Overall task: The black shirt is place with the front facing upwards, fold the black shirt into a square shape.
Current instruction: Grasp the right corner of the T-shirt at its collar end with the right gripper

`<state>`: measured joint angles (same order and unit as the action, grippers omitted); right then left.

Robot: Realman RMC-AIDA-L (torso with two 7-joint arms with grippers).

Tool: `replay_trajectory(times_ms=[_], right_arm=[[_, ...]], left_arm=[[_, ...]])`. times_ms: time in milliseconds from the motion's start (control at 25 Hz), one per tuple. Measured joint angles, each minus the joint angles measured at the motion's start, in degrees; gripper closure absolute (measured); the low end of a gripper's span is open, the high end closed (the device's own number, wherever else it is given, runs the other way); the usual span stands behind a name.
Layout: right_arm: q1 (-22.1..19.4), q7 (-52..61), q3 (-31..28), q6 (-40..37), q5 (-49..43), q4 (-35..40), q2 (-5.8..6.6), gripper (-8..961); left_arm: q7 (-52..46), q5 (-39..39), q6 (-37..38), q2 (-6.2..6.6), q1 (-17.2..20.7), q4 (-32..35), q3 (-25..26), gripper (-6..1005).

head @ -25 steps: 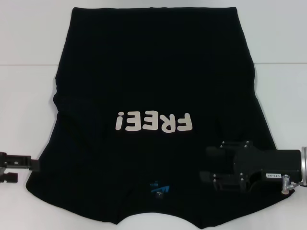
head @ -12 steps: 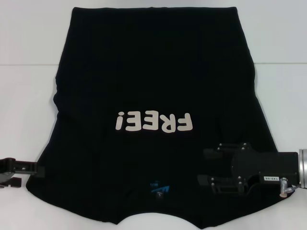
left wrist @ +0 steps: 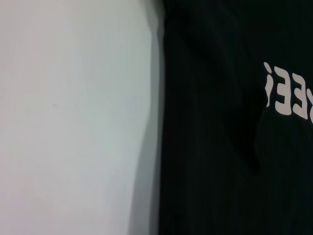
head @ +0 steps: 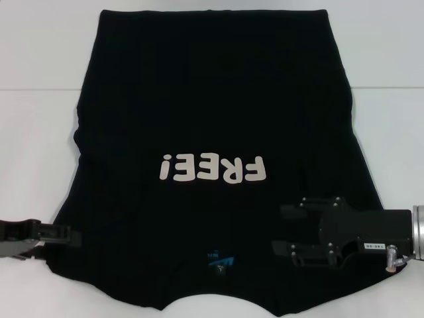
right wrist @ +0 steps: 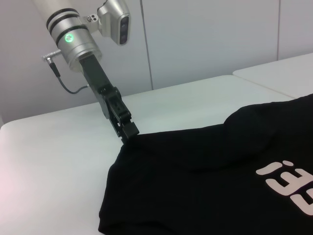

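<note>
head view: shirt (head: 212,119) lies flat, print up, on the table (head: 40,132). left gripper (head: 69,235) touches its left edge, right gripper (head: 286,232) rests over its right shoulder; can't tell either's grip.

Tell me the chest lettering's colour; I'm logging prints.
Off-white lettering on the black shirt, clearest in the head view.

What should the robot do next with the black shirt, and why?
Probably the left gripper should close on the shirt's edge. In the right wrist view its tip already sits right at the shirt's left edge near the shoulder, low on the white table. The right gripper lies over the shirt's other shoulder, so both seem set to lift and fold.
</note>
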<state>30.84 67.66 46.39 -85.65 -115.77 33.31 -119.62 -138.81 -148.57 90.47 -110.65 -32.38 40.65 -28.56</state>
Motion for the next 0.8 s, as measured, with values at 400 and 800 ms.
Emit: replay_trajectory(times_ms=[400,800], right_arm=[[0.0,0.2,-0.2,-0.1,0.2,0.0,0.0,219],[0.0,0.4,-0.3,-0.6,0.2,0.0,0.0,219]], left_arm=[[0.1,-0.1,-0.6,0.03,-0.4,0.3,-0.8,114],[-0.1,-1.3,-2.8,-0.11,-0.1,0.4,-2.5,486]])
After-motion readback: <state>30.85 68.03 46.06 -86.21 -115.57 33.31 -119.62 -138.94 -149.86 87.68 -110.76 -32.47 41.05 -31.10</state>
